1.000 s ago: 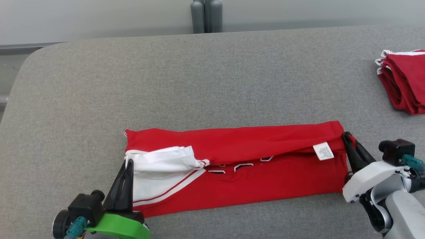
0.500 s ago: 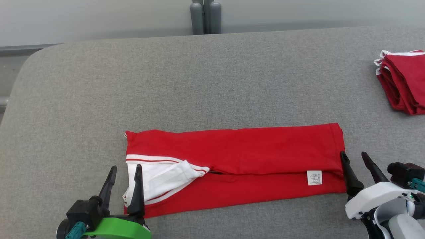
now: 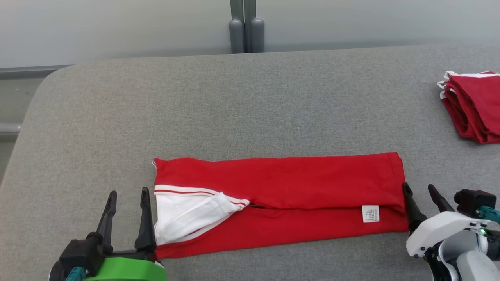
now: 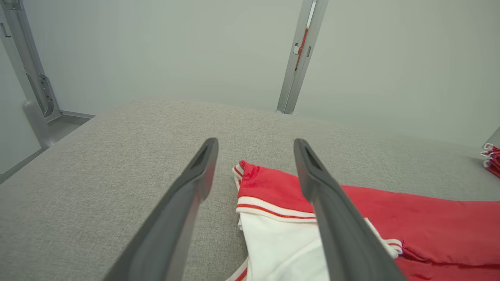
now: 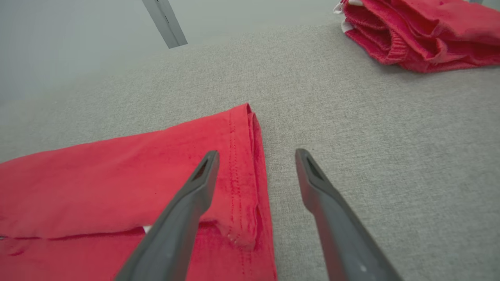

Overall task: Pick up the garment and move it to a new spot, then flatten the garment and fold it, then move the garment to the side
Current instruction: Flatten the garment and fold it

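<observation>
The left gripper stood with its two dark fingers spread wide and nothing between them, just off the left end of the garment. The right gripper gaped equally empty at the opposite end, with one finger over the stitched hem and the other over bare surface.

Between them the red garment lay folded lengthwise into a long band across the near middle of the grey padded table. Its upper layer lapped over the lower one, and a small label showed near the right end. At the left end a white panel sat rumpled rather than flat.

That rumple looked like the main hazard, since another fold would probably press it in. A pinch that caught only the top layer at either end could pull the lengthwise fold open. A careless sideways move to the right might also disturb the stack of folded red garments at the far right.
</observation>
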### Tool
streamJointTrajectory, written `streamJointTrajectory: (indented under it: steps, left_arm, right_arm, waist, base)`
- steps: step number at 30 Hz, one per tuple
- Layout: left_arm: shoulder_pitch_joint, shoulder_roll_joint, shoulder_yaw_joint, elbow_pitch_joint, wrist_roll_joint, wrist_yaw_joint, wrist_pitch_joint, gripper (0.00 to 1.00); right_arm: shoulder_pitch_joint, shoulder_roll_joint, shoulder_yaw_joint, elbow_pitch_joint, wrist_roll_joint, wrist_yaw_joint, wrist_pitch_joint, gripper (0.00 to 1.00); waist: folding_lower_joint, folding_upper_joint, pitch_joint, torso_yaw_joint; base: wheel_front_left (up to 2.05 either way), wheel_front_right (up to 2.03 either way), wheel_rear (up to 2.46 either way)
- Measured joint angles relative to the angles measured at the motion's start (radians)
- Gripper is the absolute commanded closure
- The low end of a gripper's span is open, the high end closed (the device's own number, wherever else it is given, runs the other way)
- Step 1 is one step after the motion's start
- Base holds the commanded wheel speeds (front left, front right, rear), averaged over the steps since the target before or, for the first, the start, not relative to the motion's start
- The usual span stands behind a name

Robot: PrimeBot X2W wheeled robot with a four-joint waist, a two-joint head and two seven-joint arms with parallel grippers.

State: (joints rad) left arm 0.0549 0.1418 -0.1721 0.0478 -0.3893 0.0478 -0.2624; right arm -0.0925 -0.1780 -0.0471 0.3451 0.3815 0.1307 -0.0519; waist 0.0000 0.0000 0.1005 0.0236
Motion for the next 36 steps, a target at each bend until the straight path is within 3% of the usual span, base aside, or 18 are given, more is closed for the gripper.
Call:
streamJointTrajectory:
  steps: [7,15,16,17,19,21,29,36]
  left_arm:
    - [0.002,-0.027,0.046,0.015,0.021,-0.018,0.0,0.0]
    - [0.002,-0.047,0.091,0.027,0.04,-0.039,0.0,0.0]
    - [0.002,-0.05,0.095,0.027,0.04,-0.041,0.0,0.0]
    - [0.002,-0.052,0.1,0.028,0.042,-0.044,0.0,0.0]
    - [0.003,-0.055,0.108,0.03,0.051,-0.049,0.0,0.0]
    - [0.004,-0.06,0.118,0.033,0.061,-0.056,0.0,0.0]
    - [0.006,-0.069,0.142,0.04,0.082,-0.067,0.0,0.0]
    - [0.008,-0.076,0.152,0.04,0.094,-0.076,0.0,0.0]
  right_arm:
    - [-0.052,-0.009,0.017,0.114,-0.051,0.0,0.111,0.0]
    - [-0.079,0.01,0.024,0.191,-0.046,0.0,0.154,0.0]
    - [-0.081,0.013,0.028,0.193,-0.041,-0.001,0.156,0.18]
    - [-0.083,0.014,0.033,0.196,-0.034,-0.001,0.16,0.52]
    - [-0.085,0.015,0.04,0.197,-0.024,-0.001,0.163,0.85]
    - [-0.09,0.016,0.047,0.195,-0.014,0.0,0.159,1.0]
    - [-0.113,-0.006,0.038,0.17,0.004,0.001,0.138,1.0]
    - [-0.118,-0.085,-0.053,0.134,-0.015,0.001,0.141,1.0]
  waist:
    - [0.0,0.0,0.003,0.027]
    - [0.0,0.0,0.01,0.055]
    - [0.0,0.0,0.011,0.057]
    - [0.0,0.0,0.012,0.058]
    - [0.0,0.0,0.012,0.057]
    - [0.0,0.0,0.012,0.054]
    - [0.0,0.0,0.011,0.029]
    - [0.0,0.0,0.01,-0.001]
  base:
    - [0.0,0.0,0.0]
    - [0.0,0.0,0.0]
    - [0.0,0.0,0.0]
    - [0.0,0.0,0.0]
    - [0.0,0.0,0.0]
    - [0.0,0.0,0.0]
    - [0.0,0.0,0.0]
    - [0.0,0.0,0.0]
